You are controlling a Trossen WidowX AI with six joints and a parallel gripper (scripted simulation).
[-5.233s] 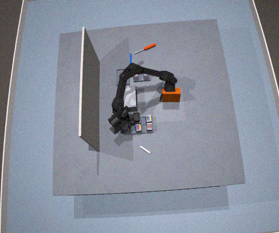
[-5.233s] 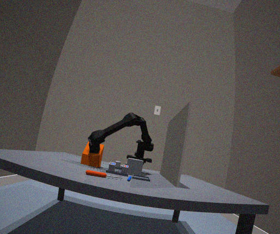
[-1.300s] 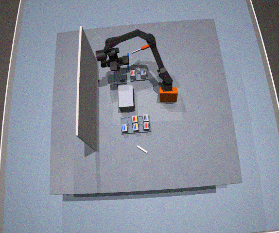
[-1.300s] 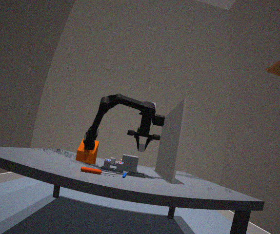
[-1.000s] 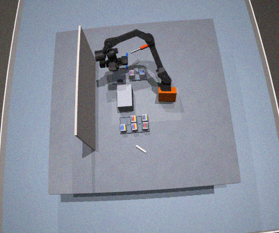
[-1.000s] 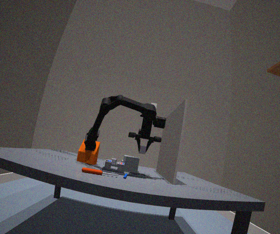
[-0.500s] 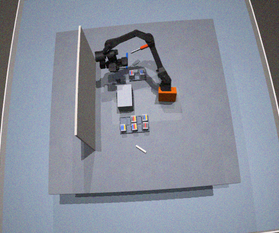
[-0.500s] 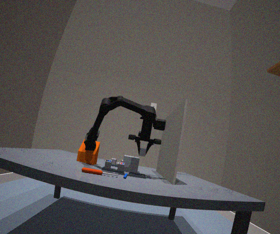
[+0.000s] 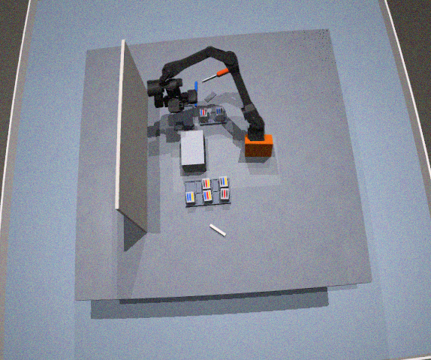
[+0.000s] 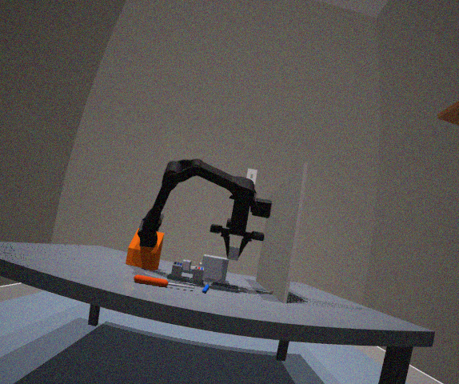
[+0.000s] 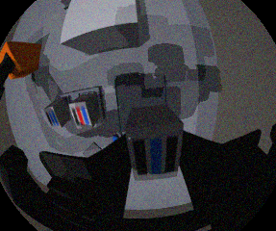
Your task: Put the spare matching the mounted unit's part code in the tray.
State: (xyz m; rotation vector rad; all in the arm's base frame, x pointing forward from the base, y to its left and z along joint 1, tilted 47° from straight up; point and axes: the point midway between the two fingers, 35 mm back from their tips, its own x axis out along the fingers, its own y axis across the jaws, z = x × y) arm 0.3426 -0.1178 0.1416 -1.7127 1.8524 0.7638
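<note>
Gripper (image 10: 234,250) holds a spare (image 11: 155,154) clamped above the tray (image 11: 67,104); I'd lower it straight and level into a free slot before releasing.

A tall grey panel (image 9: 132,131) walls off one side of the table (image 9: 285,193), leaving only a narrow lane between it and the grey box (image 9: 192,150). The gripper (image 10: 234,252), clamped on a small grey block (image 10: 233,252), hangs above the surface near that panel. Below it lie a dark tray (image 9: 180,123) and two striped blocks (image 9: 204,112); a blue pen (image 9: 196,93) and an orange-handled screwdriver (image 9: 216,74) lie beyond. The side beyond the orange base (image 9: 266,148) stands open.
</note>
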